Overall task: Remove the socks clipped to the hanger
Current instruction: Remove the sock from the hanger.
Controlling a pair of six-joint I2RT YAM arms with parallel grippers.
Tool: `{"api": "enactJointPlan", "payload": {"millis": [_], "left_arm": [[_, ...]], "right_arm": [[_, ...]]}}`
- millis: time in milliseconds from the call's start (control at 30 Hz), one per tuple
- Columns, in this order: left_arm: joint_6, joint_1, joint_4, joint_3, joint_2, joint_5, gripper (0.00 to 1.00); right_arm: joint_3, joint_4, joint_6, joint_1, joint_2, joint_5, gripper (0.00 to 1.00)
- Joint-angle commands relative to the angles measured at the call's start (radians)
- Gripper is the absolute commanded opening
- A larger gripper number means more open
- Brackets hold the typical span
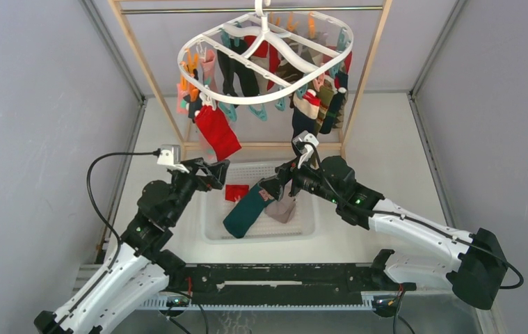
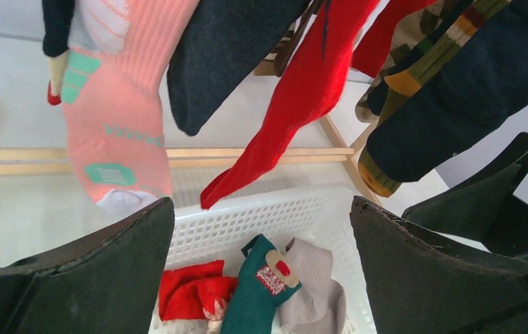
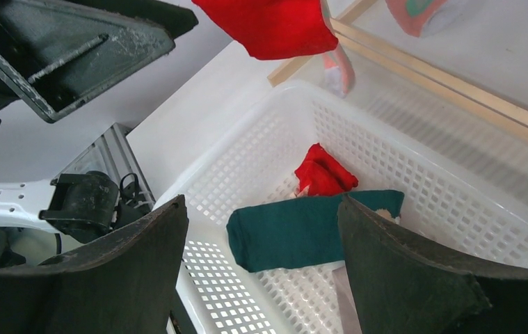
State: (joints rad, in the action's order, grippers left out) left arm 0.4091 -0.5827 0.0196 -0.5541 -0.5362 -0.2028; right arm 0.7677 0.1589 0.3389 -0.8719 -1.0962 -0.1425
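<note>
The white hanger (image 1: pixel 266 59) hangs by its hook from the top bar of a wooden rack (image 1: pixel 261 145) at the far side of the counter (image 1: pixel 379 167). Many socks (image 1: pixel 309 104) still dangle from its clips around the ring. A long red sock (image 1: pixel 217 132) hangs lowest at the front left, and a pink sock (image 2: pixel 118 104) with green marks hangs beside it in the left wrist view.

Below the hanger, a white mesh basket (image 1: pixel 261 239) sits on the counter. Three loose socks lie in it: a small red one (image 1: pixel 236 192), a teal one (image 1: pixel 245 212) laid across the middle, and a grey one (image 1: pixel 283 210) touching the teal one's right side.

The left end effector (image 2: pixel 261 202) is wide open and holds nothing. It is raised over the basket's left rim, pointing up at the hanging socks, with the tip of the long red sock just above the gap. The right end effector (image 3: pixel 261 203) is also open and empty. It hovers over the basket, its fingers either side of the teal sock lying below, apart from it
</note>
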Motion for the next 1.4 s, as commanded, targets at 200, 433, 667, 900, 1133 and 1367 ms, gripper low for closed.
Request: {"api": "enactJointPlan", "payload": {"millis": [200, 433, 667, 900, 1133, 1367], "left_arm": [[-0.085, 0.005, -0.193, -0.133, -0.138, 0.016, 1.0], [-0.127, 0.006, -0.239, -0.169, -0.218, -0.006, 0.98], [-0.166, 0.005, -0.253, -0.214, -0.283, 0.011, 0.76], [-0.167, 0.006, -0.253, -0.243, -0.313, 0.048, 0.46], [-0.159, 0.005, -0.232, -0.267, -0.314, 0.079, 0.25], [-0.135, 0.005, -0.204, -0.289, -0.306, 0.126, 0.22]], "right_arm": [[0.038, -0.012, -0.003, -0.007, 0.027, 0.014, 0.85], [0.015, -0.011, -0.001, -0.007, 0.044, 0.022, 0.85], [0.004, -0.017, -0.003, -0.006, 0.062, 0.027, 0.85], [0.003, -0.021, -0.001, -0.004, 0.065, 0.028, 0.85], [-0.004, -0.017, 0.0, -0.001, 0.065, 0.028, 0.85], [-0.004, 0.038, 0.03, 0.019, 0.041, -0.003, 0.85]]}}
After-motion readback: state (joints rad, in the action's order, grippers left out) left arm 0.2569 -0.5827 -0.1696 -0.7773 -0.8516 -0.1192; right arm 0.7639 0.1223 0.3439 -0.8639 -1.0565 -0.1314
